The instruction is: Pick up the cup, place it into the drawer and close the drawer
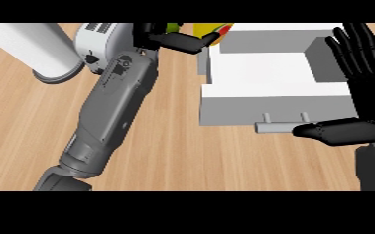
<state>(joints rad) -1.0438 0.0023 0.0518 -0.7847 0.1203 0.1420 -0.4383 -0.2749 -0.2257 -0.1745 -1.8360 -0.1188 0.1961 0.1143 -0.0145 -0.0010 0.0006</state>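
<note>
The cup (213, 29) is yellow with red and green patches and stands at the counter's far edge, just left of the drawer. My left hand (179, 40) is at the cup, thumb across its front and fingers curled over its left side, hiding much of it. The white drawer (271, 110) stands pulled out at the right with nothing visible inside it, its bar handle (282, 127) facing me. My right hand (362, 82) rests open at the right edge, fingers up beside the drawer's right wall, its thumb near the handle's right end.
A white appliance (99, 42) sits just left of my left hand, touching the forearm's upper end. A white cylinder (44, 52) lies further left. Wooden counter (168, 144) stretches in front of the drawer.
</note>
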